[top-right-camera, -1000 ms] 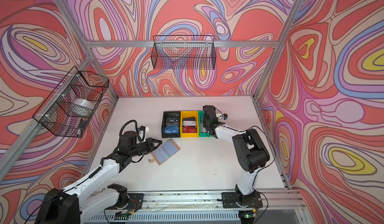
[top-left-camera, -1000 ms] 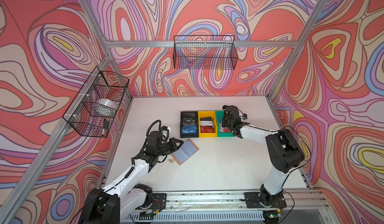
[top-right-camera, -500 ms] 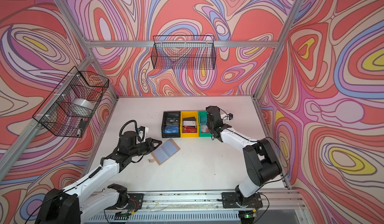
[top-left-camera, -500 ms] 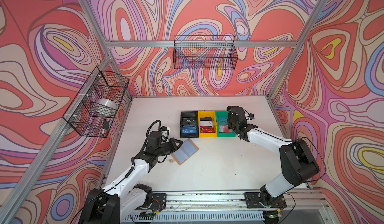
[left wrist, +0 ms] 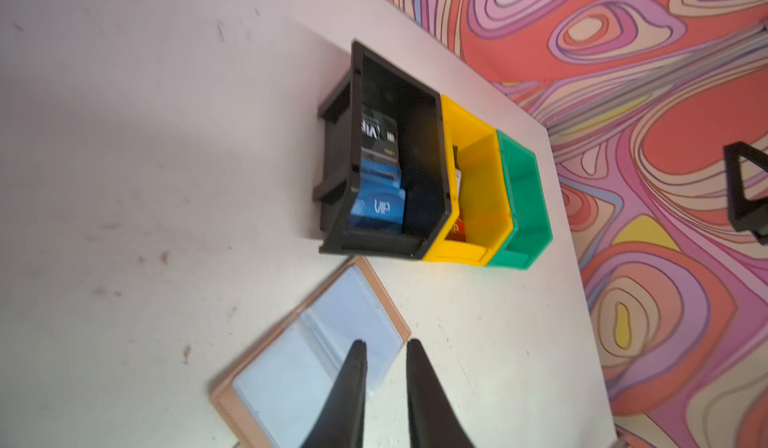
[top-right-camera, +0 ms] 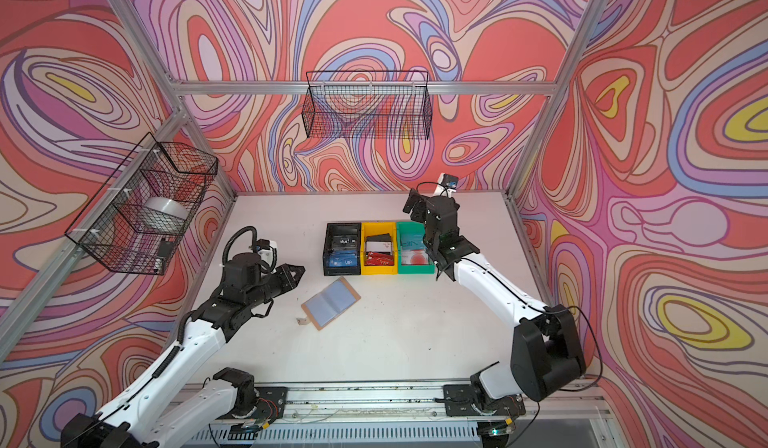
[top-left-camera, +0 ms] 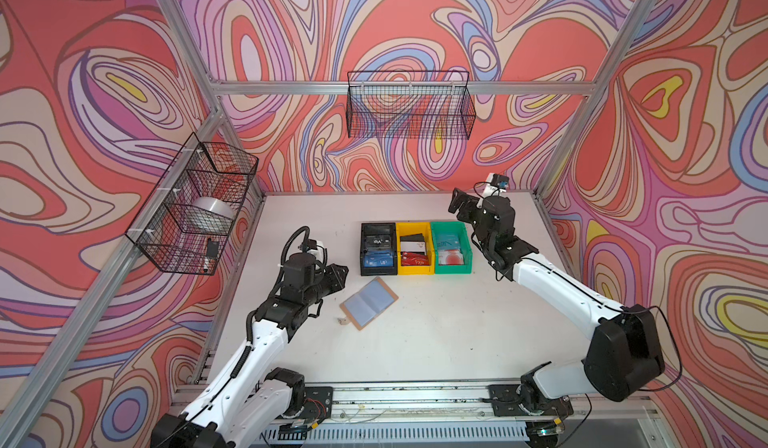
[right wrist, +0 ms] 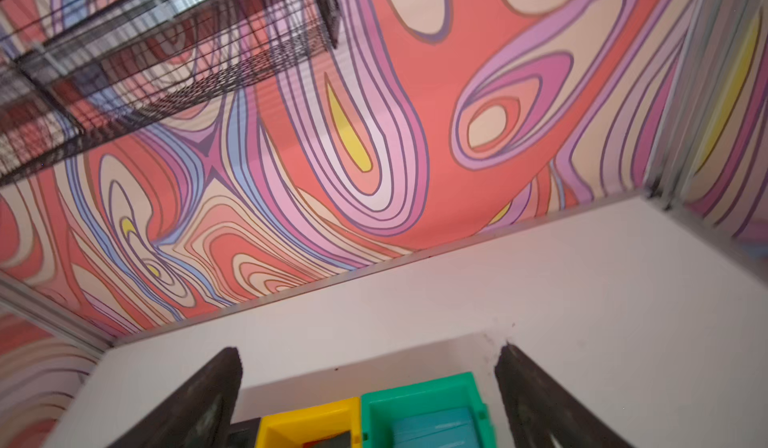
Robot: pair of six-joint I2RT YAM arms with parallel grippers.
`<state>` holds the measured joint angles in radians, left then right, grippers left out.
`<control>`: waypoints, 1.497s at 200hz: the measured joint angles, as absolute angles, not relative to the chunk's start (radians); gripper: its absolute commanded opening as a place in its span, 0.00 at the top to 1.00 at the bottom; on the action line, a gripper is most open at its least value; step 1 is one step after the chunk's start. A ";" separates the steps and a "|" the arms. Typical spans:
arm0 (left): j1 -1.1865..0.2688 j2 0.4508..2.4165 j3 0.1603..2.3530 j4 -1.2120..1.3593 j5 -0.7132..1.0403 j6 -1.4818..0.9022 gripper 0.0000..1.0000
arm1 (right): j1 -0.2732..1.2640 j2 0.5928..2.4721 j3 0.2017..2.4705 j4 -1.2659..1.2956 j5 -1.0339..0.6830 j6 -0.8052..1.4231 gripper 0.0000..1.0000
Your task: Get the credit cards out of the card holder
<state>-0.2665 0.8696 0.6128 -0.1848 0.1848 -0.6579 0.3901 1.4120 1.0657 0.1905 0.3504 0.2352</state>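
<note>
Card holder (top-left-camera: 369,303) open flat on table (top-left-camera: 436,342) (clear sleeves (left wrist: 291,367) up), left gripper (left wrist: 384,342) just beside it, narrowly parted and empty, right gripper (right wrist: 369,348) spread wide, empty, near green bin (top-left-camera: 453,269).

open: bare table (top-left-camera: 436,342) nearside of card holder (top-left-camera: 369,303) | blocked: three bins (top-left-camera: 415,269) behind (side by side)

Bright, even light casts soft shadows; both wrist views look mostly clear, slightly blurred toward the edges (the top views are sharp).
</note>
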 measured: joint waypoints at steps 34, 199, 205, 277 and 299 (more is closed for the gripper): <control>-0.266 0.738 0.548 -0.099 -0.047 -0.542 0.32 | 0.373 1.327 0.890 0.241 0.284 -0.046 0.02; -0.050 1.061 0.244 0.593 -0.189 -0.110 0.22 | 0.132 1.655 0.452 0.870 0.176 -0.074 0.01; -0.040 1.106 0.244 0.627 -0.180 -0.107 0.23 | 0.124 1.658 0.422 0.920 0.184 -0.064 0.01; 0.021 1.532 0.264 0.921 -0.030 -0.075 0.24 | 0.098 1.723 0.372 1.127 0.216 -0.041 0.02; 0.021 1.532 0.296 0.921 -0.023 -0.075 0.01 | 0.098 1.723 0.374 1.130 0.216 -0.040 0.01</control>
